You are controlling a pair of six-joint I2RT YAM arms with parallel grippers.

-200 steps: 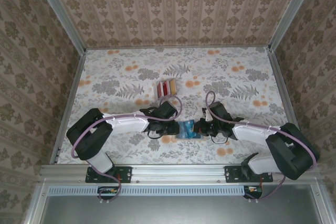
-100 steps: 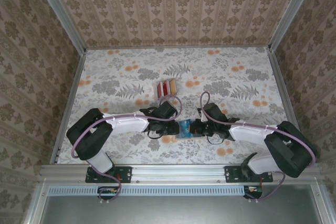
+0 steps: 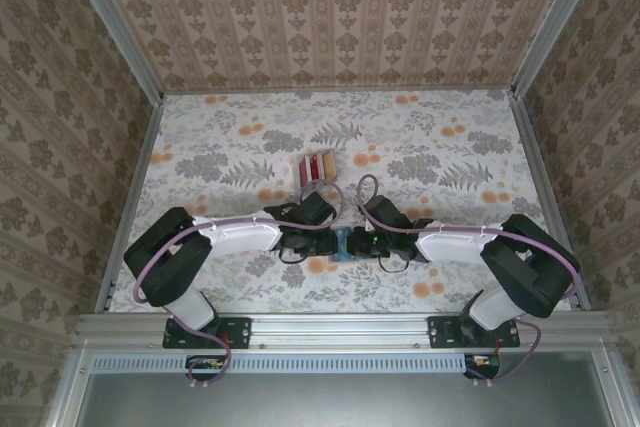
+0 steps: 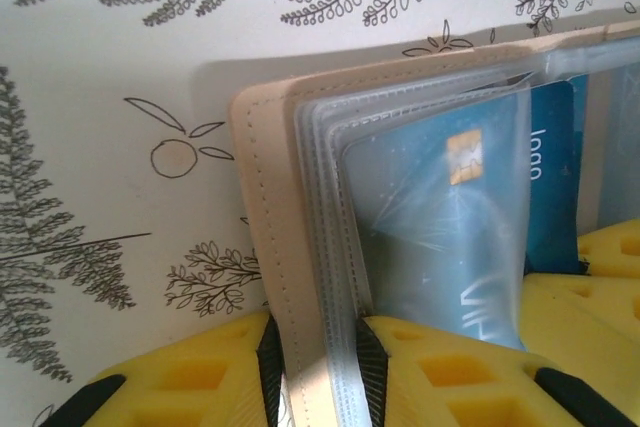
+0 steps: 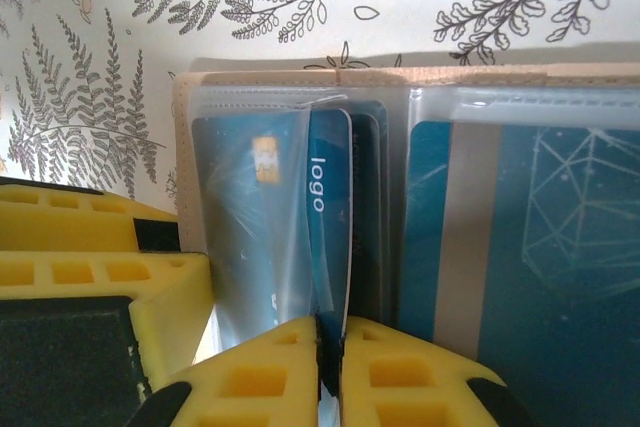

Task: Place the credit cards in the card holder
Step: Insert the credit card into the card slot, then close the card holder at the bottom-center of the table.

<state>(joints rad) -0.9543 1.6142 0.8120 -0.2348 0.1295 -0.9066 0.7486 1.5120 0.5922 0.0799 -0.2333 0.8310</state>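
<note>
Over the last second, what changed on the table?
The right claw moved left, further over the wallet, with a blue card pinched in it. The left claw kept its clamp on the wallet's edge and did not shift. The wallet and the rack stayed put.

One card holder (image 3: 343,245) lies open on the desk (image 3: 230,137). Three blue credit cards (image 5: 330,197) can be counted in its clear sleeves, and a dark edge behind the middle one may be a fourth. Two grippers meet at the card holder, the left gripper (image 4: 315,367) and the right gripper (image 5: 330,347), and behind it stands one small rack (image 3: 305,171), its upright red and tan cards (image 3: 320,165) too small to count.
</note>
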